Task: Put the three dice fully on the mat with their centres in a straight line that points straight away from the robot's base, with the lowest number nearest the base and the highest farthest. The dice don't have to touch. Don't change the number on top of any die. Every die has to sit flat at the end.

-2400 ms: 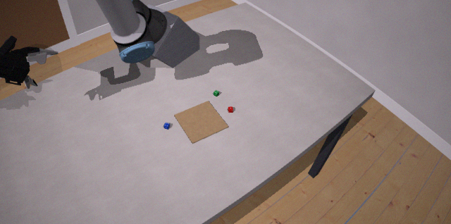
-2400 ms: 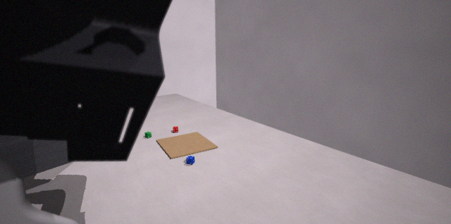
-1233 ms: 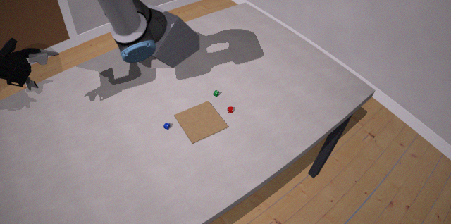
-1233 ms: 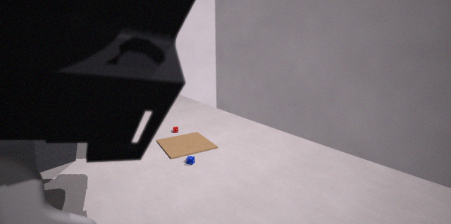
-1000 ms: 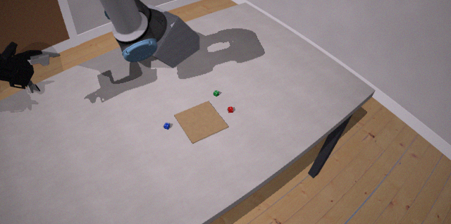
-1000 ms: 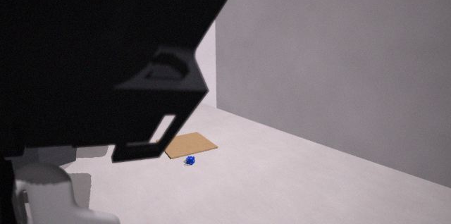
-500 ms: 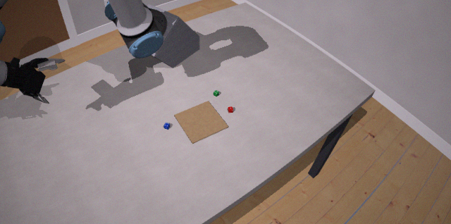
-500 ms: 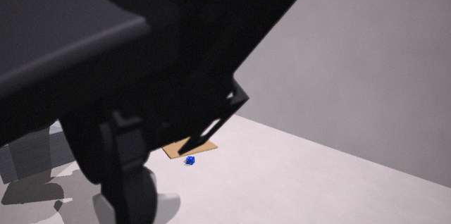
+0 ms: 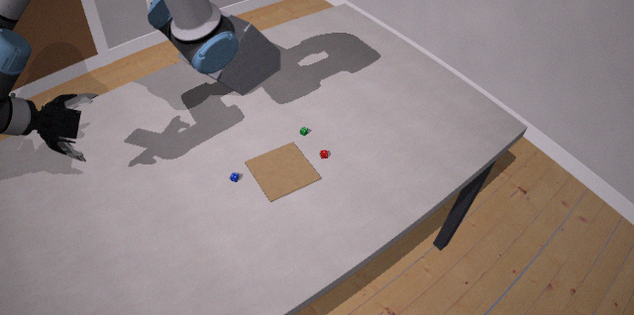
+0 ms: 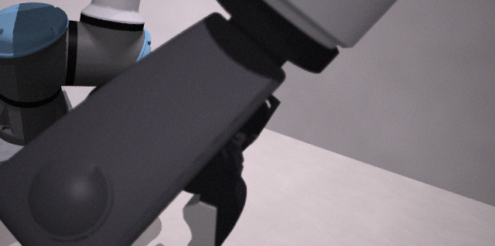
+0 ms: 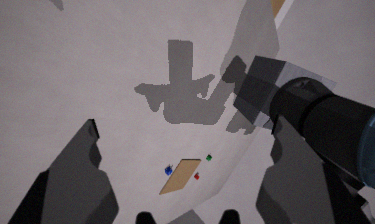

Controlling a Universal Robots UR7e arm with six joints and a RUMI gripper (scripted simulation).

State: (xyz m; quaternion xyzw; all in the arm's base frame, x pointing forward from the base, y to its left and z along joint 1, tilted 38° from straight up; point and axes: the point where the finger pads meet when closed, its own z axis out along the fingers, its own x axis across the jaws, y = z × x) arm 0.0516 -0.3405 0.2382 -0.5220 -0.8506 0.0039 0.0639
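Gripper (image 9: pixel 79 129) (image 11: pixel 185 118) in the top view stands wide open at the left, holding nothing, well apart from the dice; the mat (image 9: pixel 282 171) (image 11: pixel 181 176) lies with the blue die (image 9: pixel 234 177) (image 11: pixel 168 171) beside one side, the red die (image 9: pixel 324 154) (image 11: pixel 196 176) and green die (image 9: pixel 304 131) (image 11: pixel 209 157) off the opposite side; none is on it.

Exterior view: the arm (image 10: pixel 147 114) hides dice and mat; one grey finger (image 10: pixel 201 220) shows below it.

Wrist view: fingers spread, all three dice ahead; numbers too small to read; the step seems an approach; next, likely, choose a die, descend squarely, grip without tipping it.
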